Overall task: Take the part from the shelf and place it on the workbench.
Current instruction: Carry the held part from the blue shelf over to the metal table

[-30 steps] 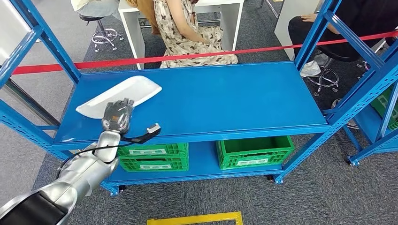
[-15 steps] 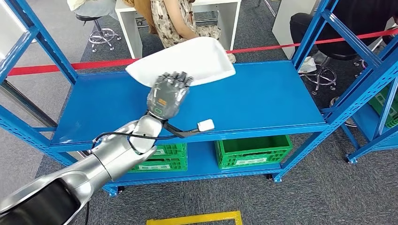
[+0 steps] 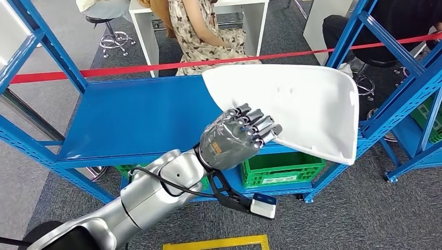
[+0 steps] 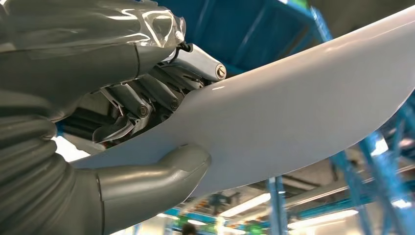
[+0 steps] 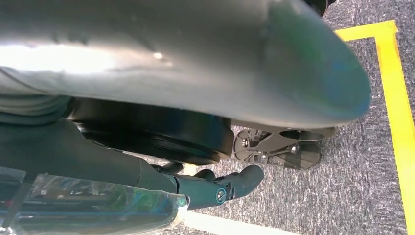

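Observation:
The part is a large white curved panel (image 3: 307,109). My left hand (image 3: 234,140) grips it by its near edge and holds it tilted in the air over the right half of the blue shelf (image 3: 135,120). In the left wrist view the thumb (image 4: 161,176) presses under the panel (image 4: 303,112) and the dark fingers clamp its other face. My right hand (image 5: 205,188) hangs low beside my body over grey carpet. Its dark fingers are partly hidden, so how they lie is unclear.
Blue rack uprights (image 3: 406,88) stand close at the right of the panel. Green crates (image 3: 281,169) sit on the lower shelf. A red tape (image 3: 104,70) runs behind the rack, with a seated person (image 3: 203,31) beyond. A yellow floor line (image 3: 219,242) lies near me.
My left hand has lifted the white panel off the shelf's left end and swung it up and to the right, closer to the camera.

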Controlling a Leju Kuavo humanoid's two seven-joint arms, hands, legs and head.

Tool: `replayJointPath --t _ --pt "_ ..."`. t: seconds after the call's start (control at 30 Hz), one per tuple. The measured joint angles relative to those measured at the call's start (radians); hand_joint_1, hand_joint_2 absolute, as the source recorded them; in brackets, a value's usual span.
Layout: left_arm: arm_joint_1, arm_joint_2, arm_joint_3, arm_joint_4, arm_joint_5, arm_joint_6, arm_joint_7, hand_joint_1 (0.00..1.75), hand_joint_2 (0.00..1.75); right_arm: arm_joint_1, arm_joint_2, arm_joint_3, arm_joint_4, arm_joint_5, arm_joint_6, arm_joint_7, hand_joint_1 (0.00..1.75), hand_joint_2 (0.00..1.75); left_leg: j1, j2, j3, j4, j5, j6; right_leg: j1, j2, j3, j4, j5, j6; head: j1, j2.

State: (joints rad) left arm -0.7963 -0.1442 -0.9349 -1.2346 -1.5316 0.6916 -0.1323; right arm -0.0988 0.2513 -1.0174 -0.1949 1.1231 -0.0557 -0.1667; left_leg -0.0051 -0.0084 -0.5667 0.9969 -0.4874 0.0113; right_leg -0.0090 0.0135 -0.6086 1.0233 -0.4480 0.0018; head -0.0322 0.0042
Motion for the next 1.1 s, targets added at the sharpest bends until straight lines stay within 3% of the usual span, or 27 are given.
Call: replayJointPath --t 0.13,0.37,0.5,0.6,0.67,0.73,0.77,0.8,0.83,0.9,0.97,1.1 --pt "0.036 -0.016 0.005 -0.049 0.056 -0.003 -0.054 1.75 1.75 0.0 -0.002 -0.003 0.0 0.0 0.0 0.004 0.0 0.0 0.0 0.0 0.0 0.0 0.0 0.0 0.0 0.0 0.0 0.0 0.0 0.0 0.0 0.0" --pt "0.062 -0.019 0.006 -0.096 0.06 -0.011 -0.068 1.75 1.75 0.0 -0.003 -0.015 0.0 -0.004 0.0 0.008 0.0 0.0 -0.004 0.0 0.0 0.002 -0.003 0.004 -0.005 0.0 0.001 -0.001 0.0 0.002 0.0 0.0" --pt "0.067 -0.021 0.008 -0.105 0.005 -0.011 -0.06 1.75 1.75 -0.001 -0.002 -0.02 0.0 -0.011 -0.003 0.009 0.0 0.0 -0.007 -0.001 -0.001 0.007 -0.007 0.012 -0.008 0.0 0.003 -0.002 0.0 0.01 0.0 0.0" --pt "0.068 -0.031 0.014 -0.107 -0.024 -0.004 -0.046 1.75 1.75 0.0 -0.002 -0.022 0.0 -0.018 -0.008 0.006 0.0 0.0 -0.004 0.002 0.007 -0.006 0.006 0.026 -0.008 0.0 0.007 -0.004 -0.002 0.022 0.0 0.0" --pt "0.068 -0.038 0.019 -0.109 -0.03 -0.001 -0.036 1.75 1.75 0.0 -0.003 -0.023 0.0 -0.019 -0.013 0.004 0.0 0.0 0.003 0.007 0.015 -0.024 0.019 0.035 -0.006 -0.002 -0.012 0.047 -0.041 0.028 0.004 0.0" --pt "0.07 -0.039 0.021 -0.111 -0.033 0.0 -0.022 1.75 1.75 0.0 -0.004 -0.025 0.0 -0.017 -0.017 0.002 0.0 0.0 0.005 0.011 0.015 -0.027 0.022 0.037 -0.008 -0.003 -0.062 0.171 -0.109 0.034 0.007 0.0" --pt "0.071 -0.036 0.02 -0.111 -0.034 0.0 -0.013 1.75 1.75 0.001 -0.005 -0.025 0.0 -0.015 -0.017 0.002 0.0 0.0 0.006 0.013 0.014 -0.026 0.022 0.037 -0.009 -0.003 -0.085 0.23 -0.131 0.038 0.008 0.0" --pt "0.073 -0.032 0.02 -0.111 -0.035 0.0 -0.003 1.75 1.75 0.002 -0.006 -0.025 0.0 -0.013 -0.018 0.001 0.0 0.0 0.006 0.014 0.013 -0.025 0.022 0.036 -0.011 -0.004 -0.095 0.26 -0.136 0.041 0.008 0.0" --pt "0.073 -0.029 0.019 -0.111 -0.035 0.0 0.008 1.75 1.75 0.004 -0.006 -0.025 0.0 -0.011 -0.018 0.0 0.0 0.0 0.008 0.015 0.012 -0.023 0.022 0.034 -0.014 -0.005 -0.086 0.253 -0.122 0.044 0.008 0.0" --pt "0.071 -0.021 0.018 -0.111 -0.035 0.0 0.031 1.75 1.75 0.008 -0.008 -0.025 0.0 -0.005 -0.017 -0.004 0.0 0.0 0.012 0.015 0.009 -0.014 0.018 0.025 -0.024 -0.008 -0.02 0.135 -0.066 0.054 0.008 0.0" --pt "0.064 -0.014 0.016 -0.111 -0.035 0.0 0.051 1.75 1.75 0.009 -0.008 -0.025 0.001 0.0 -0.016 -0.009 0.0 0.0 0.011 0.012 -0.003 0.002 0.014 0.01 -0.029 -0.005 0.033 0.037 -0.036 0.055 0.012 0.0" --pt "0.058 0.001 0.008 -0.111 -0.035 0.002 0.067 1.75 1.75 0.005 -0.007 -0.025 0.002 0.001 -0.014 -0.014 0.0 0.0 0.011 0.008 -0.02 0.021 0.012 -0.011 -0.026 0.001 0.026 0.028 -0.037 0.022 0.012 0.0"
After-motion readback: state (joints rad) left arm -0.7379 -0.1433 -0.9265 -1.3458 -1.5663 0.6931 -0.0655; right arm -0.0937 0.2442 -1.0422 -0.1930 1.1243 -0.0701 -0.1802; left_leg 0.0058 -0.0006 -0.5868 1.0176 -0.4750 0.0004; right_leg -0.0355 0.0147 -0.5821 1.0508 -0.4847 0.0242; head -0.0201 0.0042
